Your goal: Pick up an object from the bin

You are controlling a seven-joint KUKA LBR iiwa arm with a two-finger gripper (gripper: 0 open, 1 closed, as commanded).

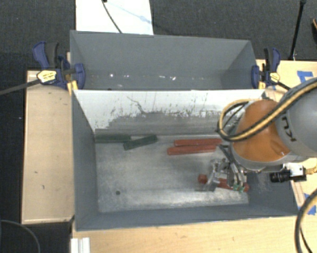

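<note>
From my desk I see the arm coming in from the right, with its rounded orange wrist cover (257, 133) hanging over the right end of the grey metal bin (142, 186). Yellow and black cables (237, 109) loop round the cover's left side. Below the cover, the gripper (223, 176) is low over the bin floor in the front right part, close to the front wall.

I cannot tell how far the gripper is open, because its metal parts run together with what lies beneath, and I cannot say that it has hold of anything. A red bar (202, 179) lies on the floor beneath the gripper, showing at both the gripper's left and right sides, touching it or very nearly so. A small green scrap (238, 186) shows at its right side, towards the front.

Behind the gripper, towards the middle of the bin, two long red-brown bars (192, 150) lie side by side, nearly parallel to the back wall, and their right ends run under the wrist cover. Well apart to the left, a long dark green stick (113, 138) lies along the foot of the back wall, and a shorter dark green piece (140, 141) lies tilted beside its right end.
</note>
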